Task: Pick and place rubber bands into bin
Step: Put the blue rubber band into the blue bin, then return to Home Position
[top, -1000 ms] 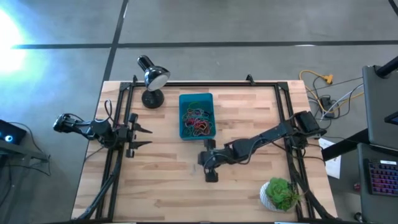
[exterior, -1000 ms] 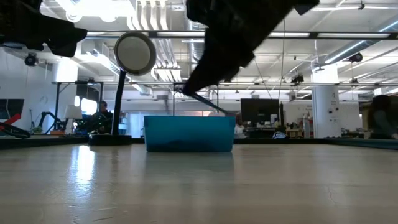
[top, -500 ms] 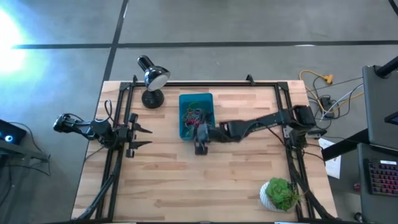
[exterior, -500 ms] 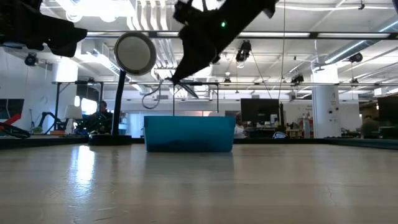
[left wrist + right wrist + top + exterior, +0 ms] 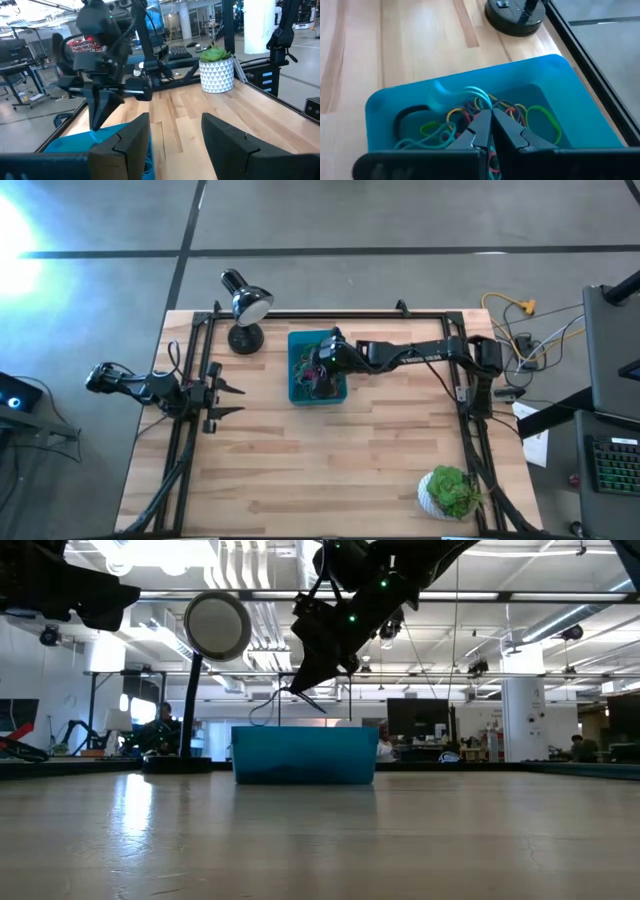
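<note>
Right gripper (image 5: 491, 131): it hangs over the teal bin (image 5: 580, 95), jaws pinched tight together, tips pointing down at the heap below.
Its catch: a thin rubber band (image 5: 266, 705) dangles from the tips in the low view, a loose loop hanging just above the bin's near wall; from the wrist a pale blue loop (image 5: 465, 93) curls beside the tips, probably the same one.
Rubber bands (image 5: 312, 383): a tangle of red, green, yellow and blue loops lies directly beneath the tool, inside the bin.
Table (image 5: 380, 480): no stray band shows on the wood around the tool.
Left gripper (image 5: 232, 400): parked at its own edge of the table, well away from the bin, jaws part open and empty.
Risk one: a floppy loop may cling to a fingertip when the jaws part, then ride back out of the bin.
Risk two: if the tips dip low, they could snag the heap and drag bands over the wall.
</note>
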